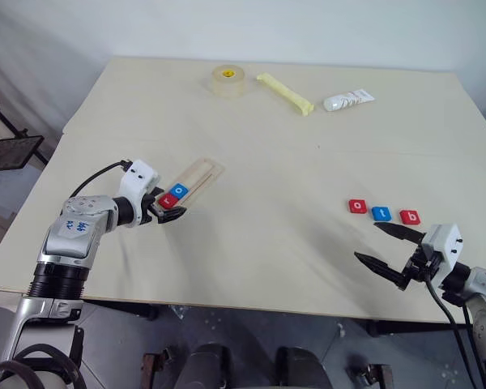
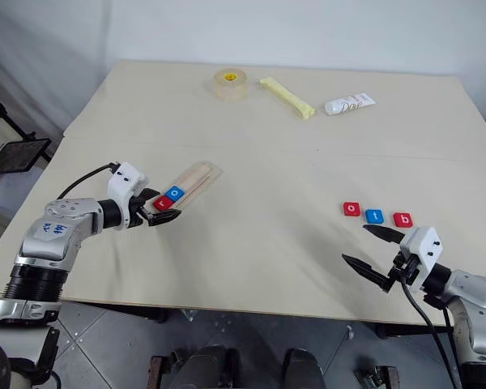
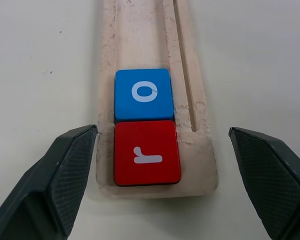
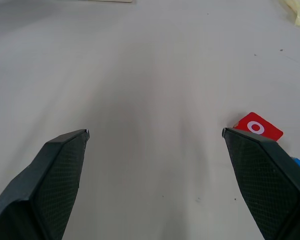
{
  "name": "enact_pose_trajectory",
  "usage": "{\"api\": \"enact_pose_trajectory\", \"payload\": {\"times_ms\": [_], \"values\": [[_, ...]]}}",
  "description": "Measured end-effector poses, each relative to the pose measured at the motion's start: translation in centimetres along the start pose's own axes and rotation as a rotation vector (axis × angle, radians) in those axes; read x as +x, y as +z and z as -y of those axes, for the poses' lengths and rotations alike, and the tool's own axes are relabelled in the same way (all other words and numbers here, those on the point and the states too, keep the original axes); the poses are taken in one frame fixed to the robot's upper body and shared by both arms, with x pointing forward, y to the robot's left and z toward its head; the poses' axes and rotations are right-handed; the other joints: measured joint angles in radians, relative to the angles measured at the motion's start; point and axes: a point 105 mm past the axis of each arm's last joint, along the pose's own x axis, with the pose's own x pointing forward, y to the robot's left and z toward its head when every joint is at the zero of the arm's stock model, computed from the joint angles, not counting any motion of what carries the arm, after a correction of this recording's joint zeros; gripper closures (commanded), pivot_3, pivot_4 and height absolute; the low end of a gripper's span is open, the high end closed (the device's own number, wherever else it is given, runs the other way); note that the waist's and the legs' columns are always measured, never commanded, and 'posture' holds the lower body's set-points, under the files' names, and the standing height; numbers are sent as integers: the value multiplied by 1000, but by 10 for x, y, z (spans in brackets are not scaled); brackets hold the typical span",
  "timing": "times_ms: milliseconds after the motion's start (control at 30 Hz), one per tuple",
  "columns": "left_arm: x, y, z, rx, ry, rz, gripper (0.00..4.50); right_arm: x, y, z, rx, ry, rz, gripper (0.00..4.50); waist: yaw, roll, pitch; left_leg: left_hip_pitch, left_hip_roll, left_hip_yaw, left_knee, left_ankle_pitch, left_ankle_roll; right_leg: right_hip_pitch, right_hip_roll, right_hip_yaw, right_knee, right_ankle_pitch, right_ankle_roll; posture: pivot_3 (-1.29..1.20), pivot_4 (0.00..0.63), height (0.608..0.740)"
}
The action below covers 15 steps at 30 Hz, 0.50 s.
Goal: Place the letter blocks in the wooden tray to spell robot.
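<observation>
At centre left of the head views, the long pale wooden tray [image 1: 196, 179] is holding a red "r" tile [image 3: 147, 152] and a blue "o" tile [image 3: 142, 94], touching, at its near end. The left end effector [image 3: 162, 150] is straddling that end, fingers wide, holding nothing. At lower right, the right end effector [image 1: 390, 251] is hovering wide open near a row of red "o" [image 1: 357, 206], blue "t" [image 1: 381, 213] and red "b" [image 1: 410, 216] tiles on the table [image 1: 275, 146].

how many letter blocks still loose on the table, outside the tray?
3. Red o, blue t and red b sit in a row by the right pincer. Red r and blue o are in the wooden tray.
</observation>
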Motion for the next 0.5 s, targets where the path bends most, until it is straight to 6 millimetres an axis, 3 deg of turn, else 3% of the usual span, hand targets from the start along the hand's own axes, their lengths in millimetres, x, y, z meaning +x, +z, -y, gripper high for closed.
{"api": "enact_pose_trajectory", "payload": {"times_ms": [300,467,500], "values": [[2,1,-3,-24,-7,-45,0,2,3,3,-2,-6,6,28,0,1,0,2,0,1,2,0,0,0,0,1,4,0,0,0,150,740],[2,0,-6,-13,5,-75,1088,5,6,5,-11,-7,11,0,0,1,-1,2,0,1,2,0,0,0,-1,2,5,0,0,0,150,740],[2,0,-6,-14,7,-76,1101,5,6,5,-11,-7,11,0,0,1,-1,2,0,1,2,0,0,0,-1,2,6,0,0,0,150,740]]}}
